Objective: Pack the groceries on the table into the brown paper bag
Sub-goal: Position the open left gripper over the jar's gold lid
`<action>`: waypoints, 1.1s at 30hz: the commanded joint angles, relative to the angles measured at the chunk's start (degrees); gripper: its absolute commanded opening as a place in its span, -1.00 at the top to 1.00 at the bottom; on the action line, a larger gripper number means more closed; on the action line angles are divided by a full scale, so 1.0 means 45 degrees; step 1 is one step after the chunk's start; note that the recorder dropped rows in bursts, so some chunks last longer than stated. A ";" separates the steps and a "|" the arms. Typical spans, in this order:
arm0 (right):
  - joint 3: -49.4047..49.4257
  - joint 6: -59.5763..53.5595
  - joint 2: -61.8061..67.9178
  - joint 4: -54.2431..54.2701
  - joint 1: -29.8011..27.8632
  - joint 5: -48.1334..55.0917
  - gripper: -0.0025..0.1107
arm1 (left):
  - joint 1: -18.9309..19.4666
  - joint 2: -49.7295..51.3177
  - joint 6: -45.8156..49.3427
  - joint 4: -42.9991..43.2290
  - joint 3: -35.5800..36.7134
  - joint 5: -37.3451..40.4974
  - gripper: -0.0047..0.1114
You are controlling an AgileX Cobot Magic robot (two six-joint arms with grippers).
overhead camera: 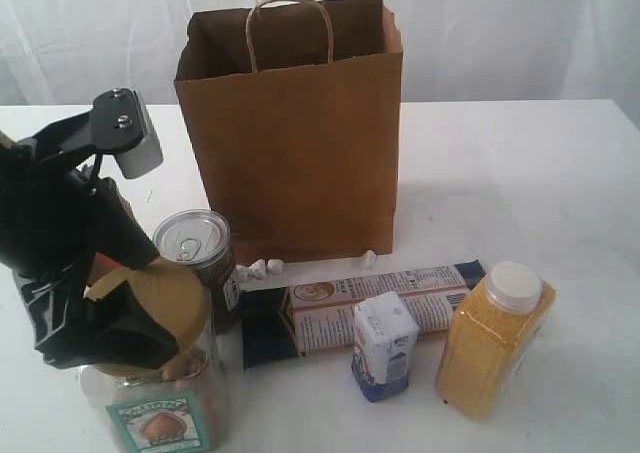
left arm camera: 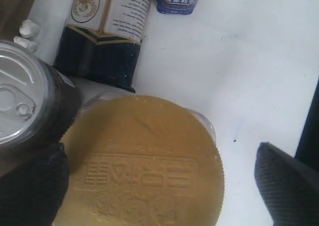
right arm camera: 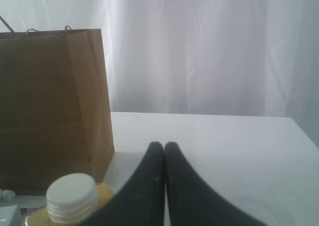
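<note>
We logged the left gripper spread apart, its fingers flanking the tan lid of the clear jar at lower left, likely lined up for a grab. The right gripper was pinched together, empty; the brown paper bag stood open at upper centre.

White crumbs, pale curtain

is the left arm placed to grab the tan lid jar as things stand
Probably yes: the left arm hangs over the clear jar, jaws wide open either side of its tan lid. The dark can standing close beside it may crowd one jaw.
</note>
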 commanded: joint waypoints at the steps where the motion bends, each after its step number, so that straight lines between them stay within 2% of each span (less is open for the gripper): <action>1: 0.0061 -0.0011 -0.0081 -0.0078 -0.0114 -0.0072 0.96 | -0.0061 0.0076 -0.0248 0.0089 0.0171 0.1293 -0.89; 11: 0.0061 -0.0011 -0.0081 -0.0078 -0.0114 -0.0072 0.96 | -0.0124 0.0076 -0.0159 0.0456 0.0171 0.2020 -0.89; 19: 0.0061 -0.0011 -0.0081 -0.0078 -0.0114 -0.0072 0.96 | -0.1360 -0.0066 -0.0693 0.2165 0.0171 0.1941 -0.89; 23: 0.0061 -0.0011 -0.0081 -0.0078 -0.0114 -0.0072 0.96 | -0.1385 -0.0066 -0.1338 0.3497 0.0171 0.1441 -0.89; 33: 0.0061 -0.0011 -0.0081 -0.0078 -0.0114 -0.0072 0.96 | -0.1385 -0.0015 -0.1338 0.3419 0.0171 0.1495 -0.89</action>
